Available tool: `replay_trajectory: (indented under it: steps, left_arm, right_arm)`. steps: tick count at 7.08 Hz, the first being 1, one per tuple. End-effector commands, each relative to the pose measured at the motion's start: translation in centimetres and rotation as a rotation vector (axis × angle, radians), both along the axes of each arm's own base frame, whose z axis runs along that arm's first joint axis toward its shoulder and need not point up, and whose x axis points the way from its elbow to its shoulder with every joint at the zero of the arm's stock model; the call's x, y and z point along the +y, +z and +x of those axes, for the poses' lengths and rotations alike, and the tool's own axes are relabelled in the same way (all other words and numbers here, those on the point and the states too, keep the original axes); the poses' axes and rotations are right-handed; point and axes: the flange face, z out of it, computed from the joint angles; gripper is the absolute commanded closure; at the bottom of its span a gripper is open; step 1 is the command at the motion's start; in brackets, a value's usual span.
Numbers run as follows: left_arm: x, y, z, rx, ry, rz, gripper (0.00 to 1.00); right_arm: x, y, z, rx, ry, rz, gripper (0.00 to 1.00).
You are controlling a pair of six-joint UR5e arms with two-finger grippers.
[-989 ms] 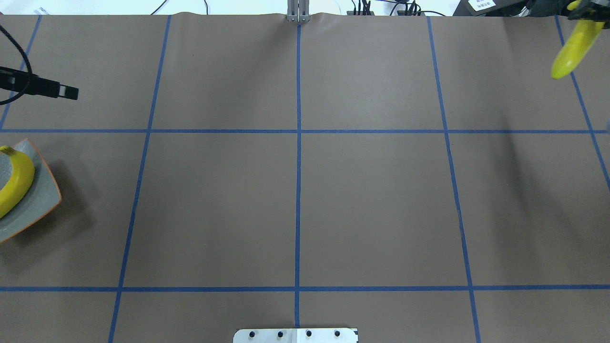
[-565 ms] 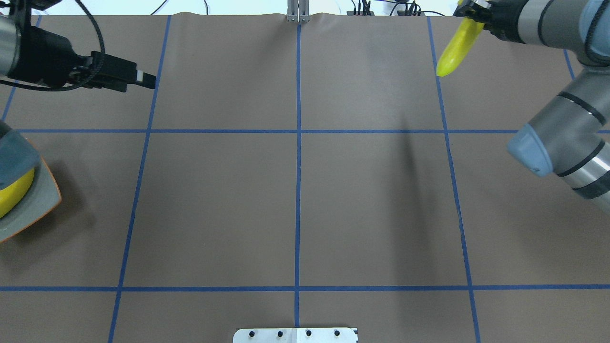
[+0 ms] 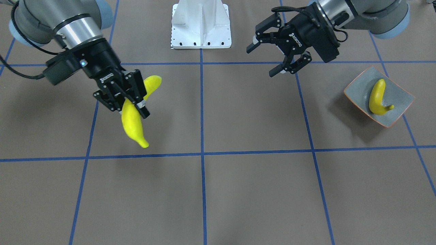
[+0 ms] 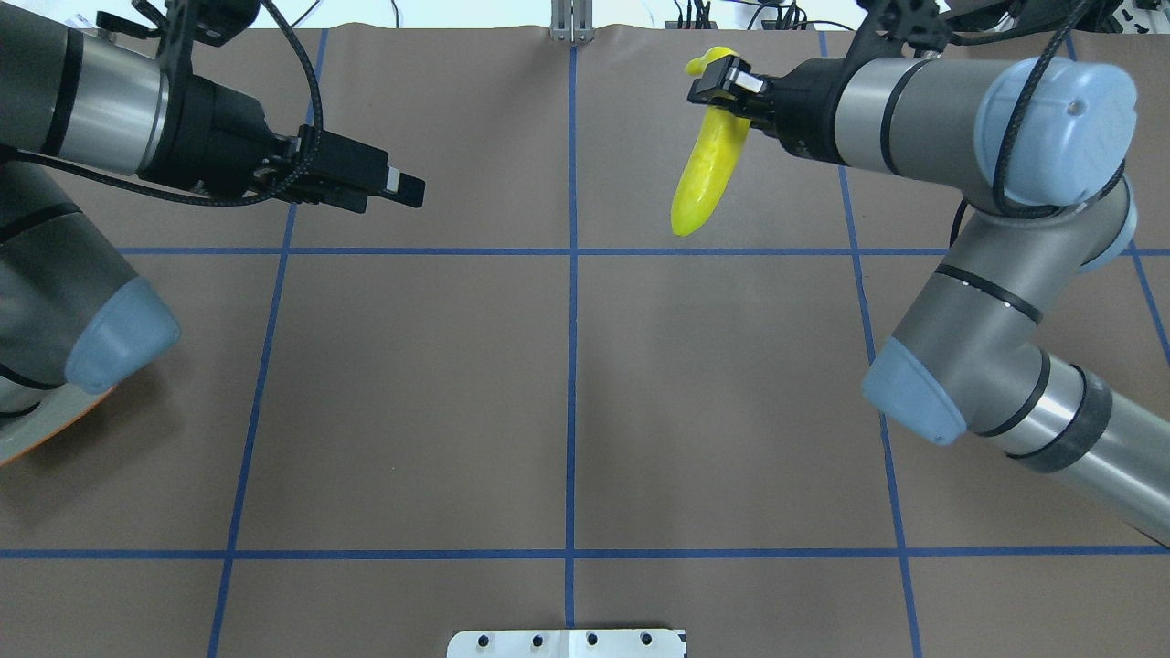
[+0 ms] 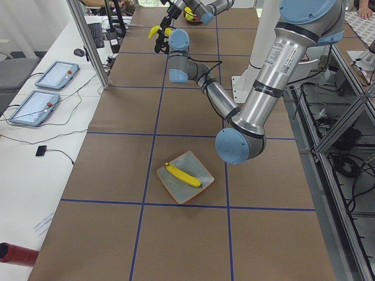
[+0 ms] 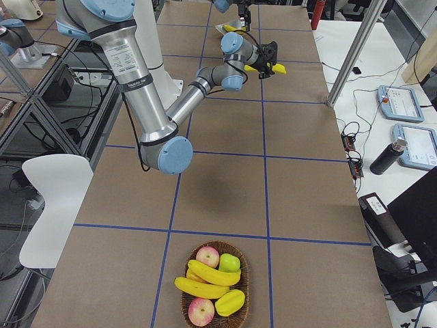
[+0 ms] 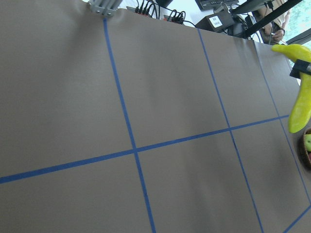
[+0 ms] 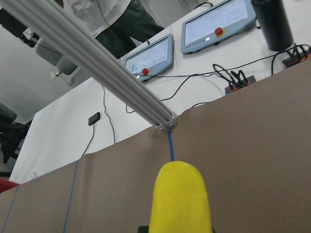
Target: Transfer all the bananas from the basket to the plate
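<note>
My right gripper (image 3: 132, 102) is clamped across a smooth, curved, bright yellow toy banana (image 3: 133, 127) about a third of the way along. Most of the fruit hangs free below the jaws, in the air and well apart from the squarish grey glossy plate with the thin orange rim (image 3: 396, 89). That off-centre hold on a slick skin is my first worry: a quick swing or stop could make the banana pivot or slide out onto the brown paper-covered table (image 3: 238, 190). My left gripper (image 3: 264, 61) is spread wide and empty between the held fruit and the plate, nearer the fruit. If this is a hand-over, closing it on the dangling tip, or letting go with my right before it has a firm bite, would drop the fruit. The two sets of fingers could also knock together. On the plate a deeper yellow banana (image 3: 376, 97) already lies across the middle, so a careless set-down could nudge it or roll over the upcurved side. Farthest from the plate, at the opposite end of the table, the woven brown wicker basket (image 6: 246, 287) holds two more bananas (image 6: 213, 272) among other fruit.
</note>
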Motion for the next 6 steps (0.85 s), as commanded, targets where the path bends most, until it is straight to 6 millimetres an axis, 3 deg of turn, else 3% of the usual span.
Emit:
replay_trajectory:
  steps: [1, 3, 4, 6]
  left_arm:
    - [2.1, -1.0, 1.7, 0.021, 0.051, 0.023, 0.0]
    - [4.0, -2.0, 3.2, 0.041, 0.094, 0.044, 0.0]
    - [4.2, -2.1, 3.4, 0.044, 0.1, 0.049, 0.0]
    - [4.6, -2.4, 3.4, 0.057, 0.106, 0.061, 0.0]
  right_arm:
    - [3.1, -2.7, -3.3, -0.04, -0.079, 0.033, 1.0]
    - [5.2, -6.0, -5.7, -0.085, -0.129, 0.054, 1.0]
    - [5.2, -7.6, -6.2, -0.157, -0.121, -0.022, 1.0]
    - [5.5, -9.2, -7.5, -0.135, -0.104, -0.155, 1.0]
